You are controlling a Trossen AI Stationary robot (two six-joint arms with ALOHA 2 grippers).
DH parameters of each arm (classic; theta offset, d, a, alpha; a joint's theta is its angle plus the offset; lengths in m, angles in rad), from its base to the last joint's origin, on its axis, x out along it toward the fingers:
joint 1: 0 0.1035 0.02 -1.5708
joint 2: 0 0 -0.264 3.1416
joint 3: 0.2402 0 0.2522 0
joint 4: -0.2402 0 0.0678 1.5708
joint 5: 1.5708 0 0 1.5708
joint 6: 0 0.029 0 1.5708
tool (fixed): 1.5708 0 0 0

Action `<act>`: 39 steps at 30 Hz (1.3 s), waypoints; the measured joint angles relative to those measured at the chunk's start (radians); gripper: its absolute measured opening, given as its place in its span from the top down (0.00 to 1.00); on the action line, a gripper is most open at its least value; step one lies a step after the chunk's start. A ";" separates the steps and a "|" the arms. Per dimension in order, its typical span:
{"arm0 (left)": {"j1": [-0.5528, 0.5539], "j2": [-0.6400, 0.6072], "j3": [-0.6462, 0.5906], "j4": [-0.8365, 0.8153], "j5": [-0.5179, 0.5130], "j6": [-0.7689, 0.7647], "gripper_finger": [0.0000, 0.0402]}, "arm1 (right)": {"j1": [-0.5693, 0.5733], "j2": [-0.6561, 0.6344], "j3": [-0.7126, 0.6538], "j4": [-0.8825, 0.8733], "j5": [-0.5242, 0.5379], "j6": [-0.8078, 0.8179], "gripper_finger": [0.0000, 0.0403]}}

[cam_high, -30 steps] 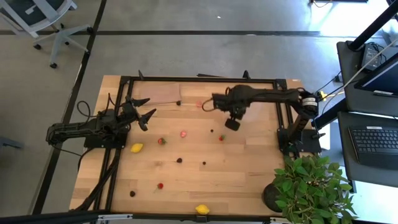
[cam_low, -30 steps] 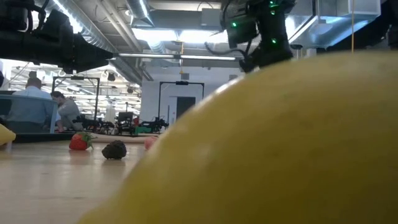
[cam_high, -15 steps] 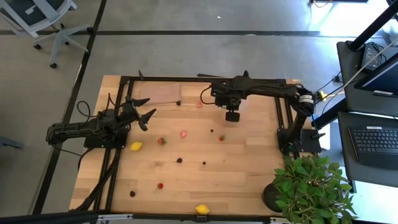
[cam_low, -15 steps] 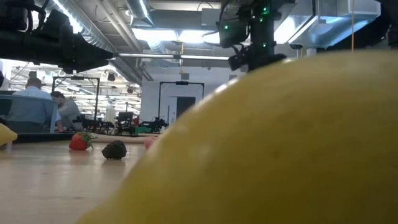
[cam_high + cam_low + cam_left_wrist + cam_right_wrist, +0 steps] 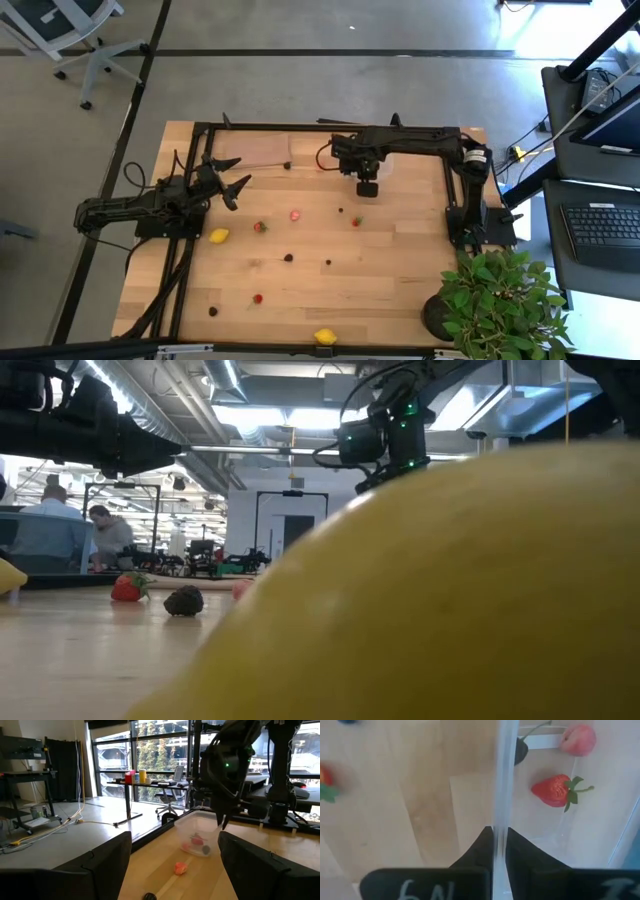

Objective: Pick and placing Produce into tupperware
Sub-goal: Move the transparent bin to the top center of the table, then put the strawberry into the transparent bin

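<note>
Tupperware [image 5: 200, 832], clear plastic, right gripper [image 5: 499, 845] pinching wall

Bright daylight; blurred lemon [image 5: 440, 590] up close.

A huge blurred yellow lemon [image 5: 450, 590] fills the low view, hiding the table beneath the right gripper [image 5: 385, 455]; the tupperware [image 5: 378, 166] is mostly hidden under that arm.
</note>
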 joint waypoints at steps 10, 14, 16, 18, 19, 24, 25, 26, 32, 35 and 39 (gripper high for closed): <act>0.000 0.000 0.000 0.000 0.000 0.000 0.28 | -0.004 -0.002 0.000 -0.006 -0.007 0.036 0.61; 0.000 0.000 0.000 0.000 0.000 0.000 0.28 | -0.004 -0.002 0.000 -0.019 -0.002 0.034 0.48; 0.000 0.000 0.000 0.000 0.000 0.000 0.28 | -0.005 -0.002 0.000 -0.020 0.027 0.032 0.41; 0.000 0.000 0.000 0.000 0.000 0.000 0.28 | -0.005 -0.002 0.000 -0.029 0.083 0.029 0.35; 0.000 0.000 0.000 0.000 0.000 0.000 0.28 | -0.004 -0.002 0.002 -0.044 0.114 0.025 0.33; 0.000 0.000 0.000 0.000 0.000 0.000 0.28 | -0.005 -0.005 0.097 -0.151 0.174 0.020 0.29; 0.000 0.000 0.000 0.000 0.000 0.000 0.28 | -0.005 -0.007 0.131 -0.171 0.174 0.036 0.29; 0.000 0.000 0.000 0.000 0.000 0.000 0.28 | -0.003 -0.009 0.168 -0.189 0.173 0.050 0.29; 0.000 0.000 0.000 0.000 0.000 0.000 0.28 | 0.016 -0.024 0.391 -0.281 0.005 0.216 0.29; 0.000 0.000 0.000 0.001 0.000 -0.001 0.28 | 0.046 -0.027 0.468 -0.319 -0.169 0.339 0.29; 0.000 0.000 0.000 0.001 0.000 -0.001 0.28 | 0.129 -0.027 0.464 -0.327 -0.181 0.369 0.29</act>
